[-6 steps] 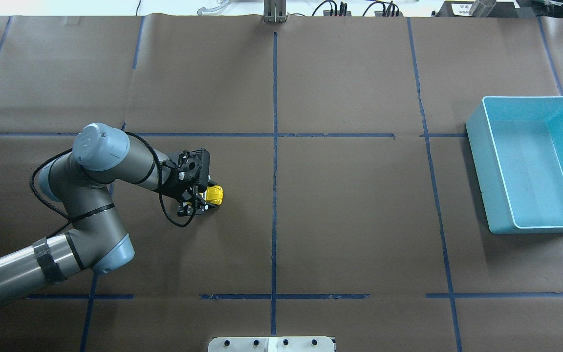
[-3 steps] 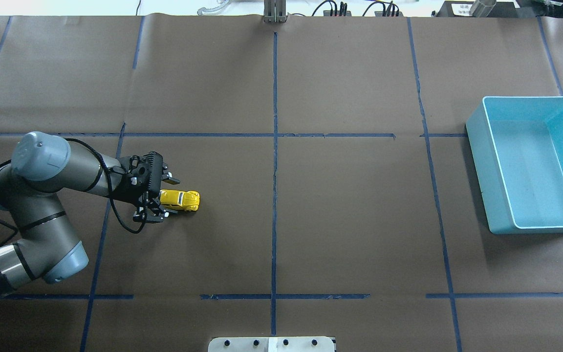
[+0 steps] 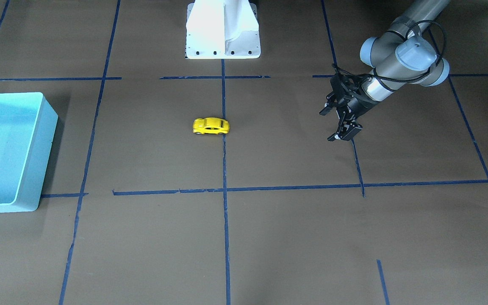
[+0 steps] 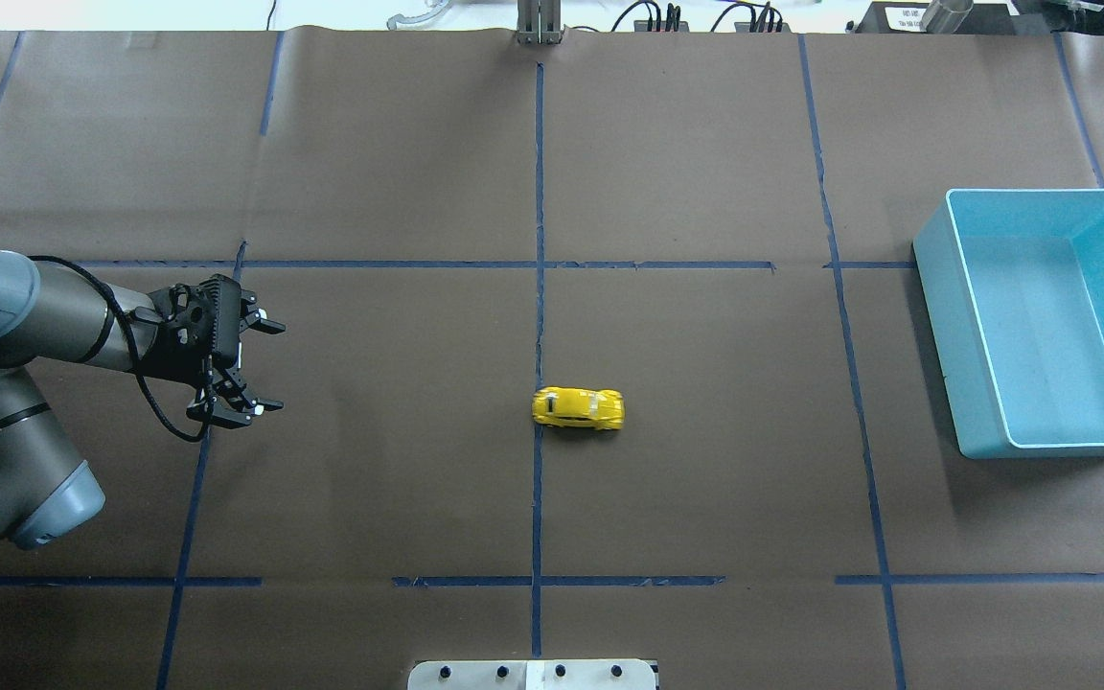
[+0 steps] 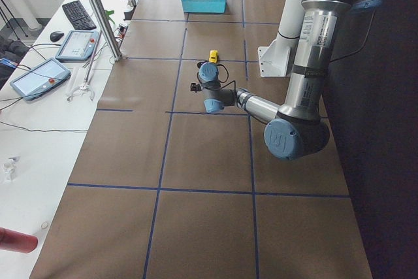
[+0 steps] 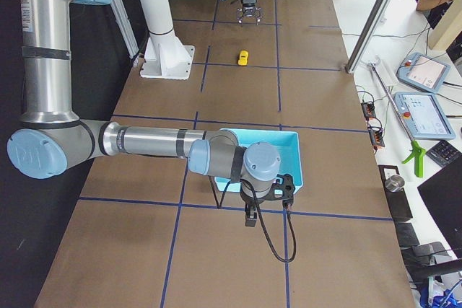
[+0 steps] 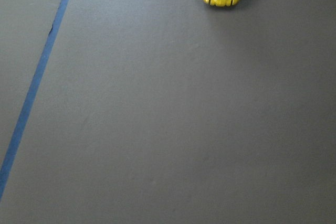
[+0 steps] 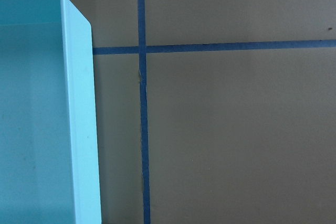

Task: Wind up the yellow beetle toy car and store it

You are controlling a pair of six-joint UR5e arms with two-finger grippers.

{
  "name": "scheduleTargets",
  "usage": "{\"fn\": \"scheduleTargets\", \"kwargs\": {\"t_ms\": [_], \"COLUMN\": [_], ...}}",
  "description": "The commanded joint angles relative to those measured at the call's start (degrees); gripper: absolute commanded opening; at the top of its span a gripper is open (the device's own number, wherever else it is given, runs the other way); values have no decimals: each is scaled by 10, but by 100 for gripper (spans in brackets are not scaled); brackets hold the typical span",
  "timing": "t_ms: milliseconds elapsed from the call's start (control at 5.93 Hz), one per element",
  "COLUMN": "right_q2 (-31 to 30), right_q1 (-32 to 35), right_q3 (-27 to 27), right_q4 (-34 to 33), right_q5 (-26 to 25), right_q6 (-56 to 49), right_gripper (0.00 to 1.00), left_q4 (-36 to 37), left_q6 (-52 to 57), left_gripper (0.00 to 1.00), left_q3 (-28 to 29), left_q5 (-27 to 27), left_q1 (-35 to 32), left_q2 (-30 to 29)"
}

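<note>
On brown paper gridded with blue tape, the car sits at the centre line, far from the left gripper, fingers spread and empty; the right gripper, by the bin, is spread too.

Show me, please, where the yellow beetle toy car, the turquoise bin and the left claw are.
yellow beetle toy car (image 4: pixel 578 408): overhead exterior view, on its roof.
turquoise bin (image 4: pixel 956 335): overhead exterior view, on the outer wall facing the car.
left claw (image 4: pixel 280 367): overhead exterior view, midway between its open fingertips.
</note>
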Motion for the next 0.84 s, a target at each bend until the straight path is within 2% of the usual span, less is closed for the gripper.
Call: {"fn": "scheduleTargets", "kwargs": {"t_ms": [0,337,506,675], "right_q2": [0,0,0,0], "right_q1": [0,0,0,0], "right_q3": [0,0,0,0], "right_q4": [0,0,0,0], "right_q5": [0,0,0,0], "right_q6": [0,-1,-1,-1], "right_gripper": [100,100,100,100], "left_q4": [28,106,117,171], "left_q6": [-99,-167,-169,-170], "left_gripper": [100,100,100,100], "left_q3": [-1,-5,-7,-18], "left_q5": [-87,-217,-223,-239], "left_q1": [-40,-126,-133,-138], "left_q2": [5,4,4,4]}}
